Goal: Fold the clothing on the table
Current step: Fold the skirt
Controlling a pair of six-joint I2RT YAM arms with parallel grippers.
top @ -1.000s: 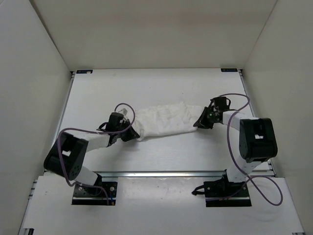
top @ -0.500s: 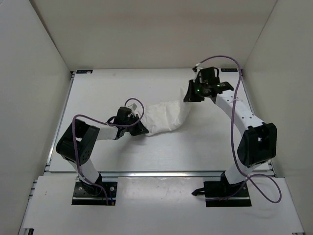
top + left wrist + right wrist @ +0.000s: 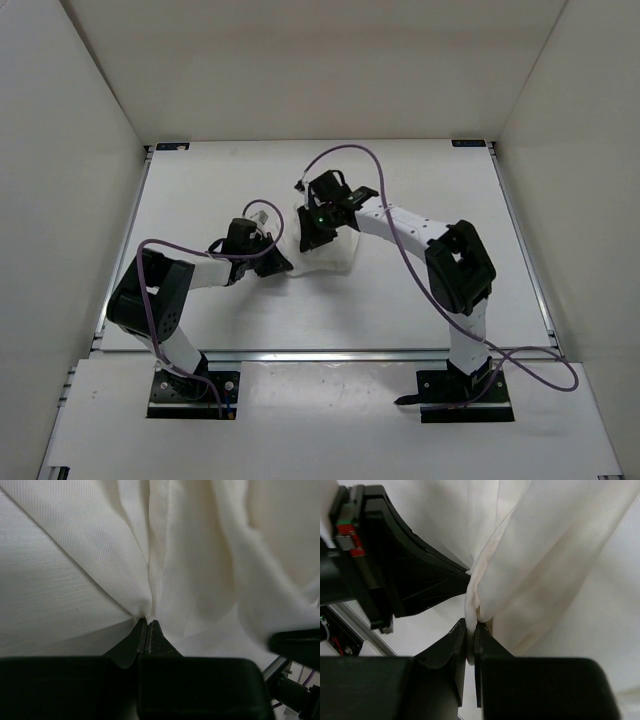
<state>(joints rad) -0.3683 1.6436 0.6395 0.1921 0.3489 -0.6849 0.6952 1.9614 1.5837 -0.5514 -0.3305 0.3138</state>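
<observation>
White table (image 3: 200, 190) carries clothing (image 3: 336, 256), bunched and half-hidden, pinched by left claw (image 3: 147, 626) and right claw (image 3: 471, 631).

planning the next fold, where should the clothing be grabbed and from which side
Probably the doubled edge on the right side of the clothing, coming in low from the right along the table. The cloth lies bunched flat there, so a thin edge suits a pinch; the left gripper and right gripper are shut on its left side.

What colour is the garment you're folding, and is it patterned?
Plain white soft fabric garment, fine diagonal weave, no print; clearest in the left wrist view.
</observation>
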